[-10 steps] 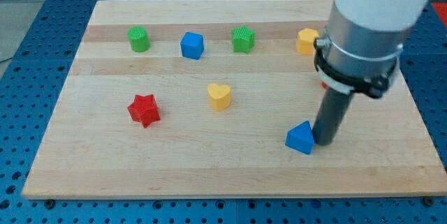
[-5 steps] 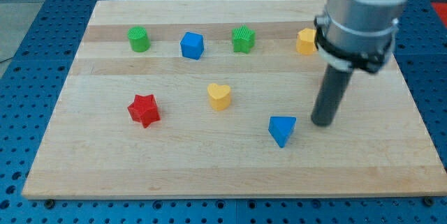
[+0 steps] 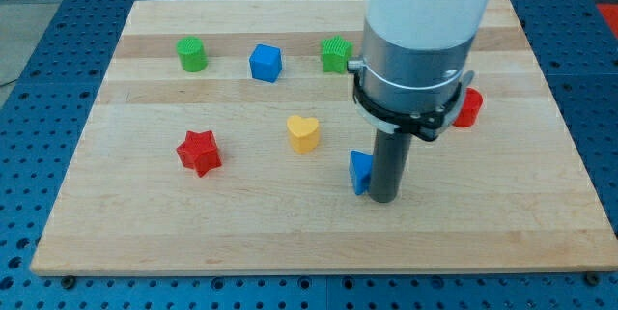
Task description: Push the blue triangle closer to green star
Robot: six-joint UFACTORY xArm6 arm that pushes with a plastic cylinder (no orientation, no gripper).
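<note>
right of centre, low in the frame, my tip (image 3: 384, 197) presses against the right side of the blue triangle (image 3: 360, 171); it is a bare rod that holds nothing. green star (image 3: 335, 54) sits near the top centre, well apart.

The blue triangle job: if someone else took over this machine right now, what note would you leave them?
My tip is down on the board, touching the blue triangle on its right side in the view.
The green star sits near the view's top, above and a little left of the triangle, just left of the arm.
Done: not yet; a wide gap separates them.
Left: push the triangle toward the view's top, probably keeping right of the yellow heart.
</note>
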